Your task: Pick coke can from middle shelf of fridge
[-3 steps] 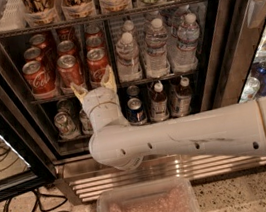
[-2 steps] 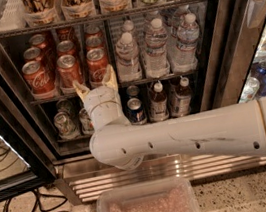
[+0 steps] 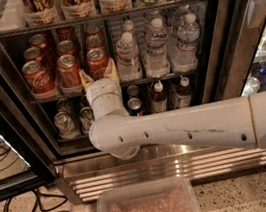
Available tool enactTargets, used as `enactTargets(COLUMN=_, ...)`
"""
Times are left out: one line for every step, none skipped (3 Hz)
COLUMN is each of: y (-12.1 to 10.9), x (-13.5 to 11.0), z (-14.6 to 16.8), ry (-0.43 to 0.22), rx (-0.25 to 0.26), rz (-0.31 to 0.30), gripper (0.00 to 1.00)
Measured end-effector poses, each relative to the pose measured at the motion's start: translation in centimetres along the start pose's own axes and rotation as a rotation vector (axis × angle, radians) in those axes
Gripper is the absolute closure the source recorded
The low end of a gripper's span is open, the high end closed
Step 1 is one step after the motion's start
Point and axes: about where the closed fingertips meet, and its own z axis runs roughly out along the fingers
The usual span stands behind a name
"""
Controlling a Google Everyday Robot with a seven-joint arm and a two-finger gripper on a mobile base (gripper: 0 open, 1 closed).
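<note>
Camera view: aiming at the coke can (image 3: 97, 61), front of the red lane nearest the water bottles (image 3: 156, 48) on the middle shelf (image 3: 178, 74) of the fridge (image 3: 214, 44), with the gripper (image 3: 99, 76) spread apart, one finger either side of its base. Risks shoving it back into the cans behind (image 3: 93, 33) if driven deeper before closing. Could clip the neighbouring red can (image 3: 69, 70) or slip off through an off-centre, low pinch.
</note>
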Motion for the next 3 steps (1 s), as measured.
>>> enactTargets(y=-0.1, x=0.2, z=0.7, ry=0.0, rx=0.002, rz=-0.008, gripper=0.42)
enactTargets(y=-0.4, x=0.3, z=2.4, ry=-0.008, rx=0.004, rz=-0.036, gripper=0.42)
enactTargets(y=-0.5, x=0.4, z=2.5, ry=-0.007, rx=0.006, rz=-0.036, gripper=0.43)
